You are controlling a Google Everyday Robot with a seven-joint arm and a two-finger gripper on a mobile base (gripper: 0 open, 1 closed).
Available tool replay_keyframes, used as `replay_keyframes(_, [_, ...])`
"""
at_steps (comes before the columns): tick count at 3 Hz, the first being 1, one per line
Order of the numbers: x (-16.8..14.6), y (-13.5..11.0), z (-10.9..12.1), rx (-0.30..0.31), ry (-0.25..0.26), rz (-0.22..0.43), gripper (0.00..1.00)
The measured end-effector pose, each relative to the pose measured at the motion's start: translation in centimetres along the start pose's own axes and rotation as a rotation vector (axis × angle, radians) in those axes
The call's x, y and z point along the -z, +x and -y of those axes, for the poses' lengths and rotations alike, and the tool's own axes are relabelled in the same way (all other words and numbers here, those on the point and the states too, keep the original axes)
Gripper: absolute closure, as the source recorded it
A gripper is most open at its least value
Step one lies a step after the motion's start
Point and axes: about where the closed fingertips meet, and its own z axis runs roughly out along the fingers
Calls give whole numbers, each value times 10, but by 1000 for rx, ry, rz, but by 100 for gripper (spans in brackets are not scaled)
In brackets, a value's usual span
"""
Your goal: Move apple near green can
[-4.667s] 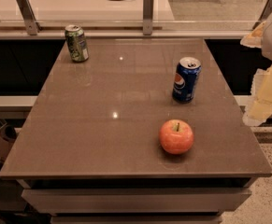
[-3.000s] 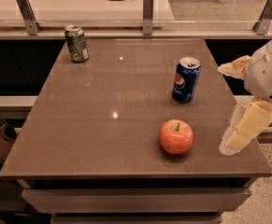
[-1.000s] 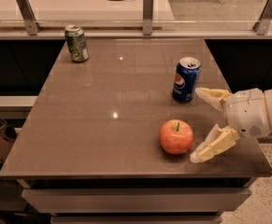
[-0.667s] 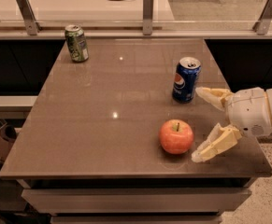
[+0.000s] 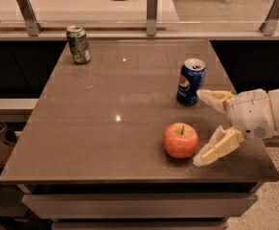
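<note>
The red-orange apple sits upright on the brown table, near the front right. The green can stands at the far left corner, well away from the apple. My gripper comes in from the right at table height, open, just right of the apple. One finger lies by the blue Pepsi can and the other lies right of the apple. The fingers hold nothing and the apple is outside them.
A blue Pepsi can stands just behind the apple and close to the upper finger. A glass barrier with metal posts runs along the table's far edge. The table's right edge is under my arm.
Over the earlier frames the gripper came down from the right edge and swung in toward the apple. In the last second it hardly moved. The apple and both cans stayed put.
</note>
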Motion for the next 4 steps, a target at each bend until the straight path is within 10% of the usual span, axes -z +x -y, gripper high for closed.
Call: replay_keyframes(4, [-18, -1, -18, 19, -54, 9, 0])
